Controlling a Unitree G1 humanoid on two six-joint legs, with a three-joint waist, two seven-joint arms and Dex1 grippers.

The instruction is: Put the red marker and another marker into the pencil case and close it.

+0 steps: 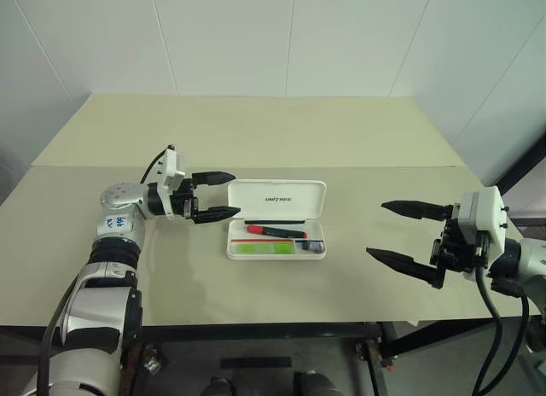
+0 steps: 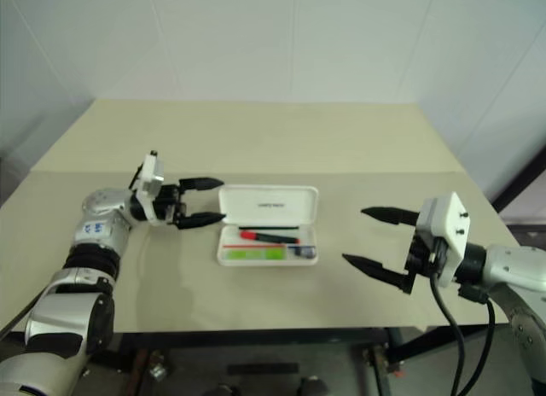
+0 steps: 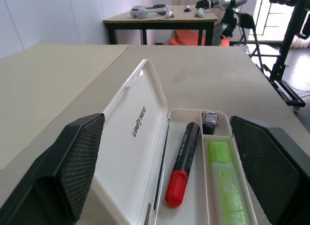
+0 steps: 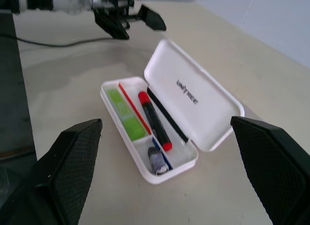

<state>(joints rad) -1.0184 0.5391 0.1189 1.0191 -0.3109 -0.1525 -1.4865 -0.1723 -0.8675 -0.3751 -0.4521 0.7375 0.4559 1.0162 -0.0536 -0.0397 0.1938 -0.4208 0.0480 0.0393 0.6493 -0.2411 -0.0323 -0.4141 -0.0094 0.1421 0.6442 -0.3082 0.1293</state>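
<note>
The red marker (image 1: 278,232) lies inside the open pencil case (image 1: 275,229), in the tray's rear compartment, running lengthwise along the tray. The green marker (image 1: 266,248) lies in the compartment in front of it, with a thin red strip between the two, and a small dark object (image 1: 315,247) sits at the tray's right end. The case's lid (image 1: 278,200) is folded back, away from the robot, its printed logo facing up. The case rests near the middle of the pale bench (image 1: 256,131). The left tool (image 1: 218,195) hovers just left of the lid, pointing toward it, its fingers spread and holding nothing. The right tool (image 1: 399,235) hangs well off to the right of the case, its fingers wide apart and empty.
</note>
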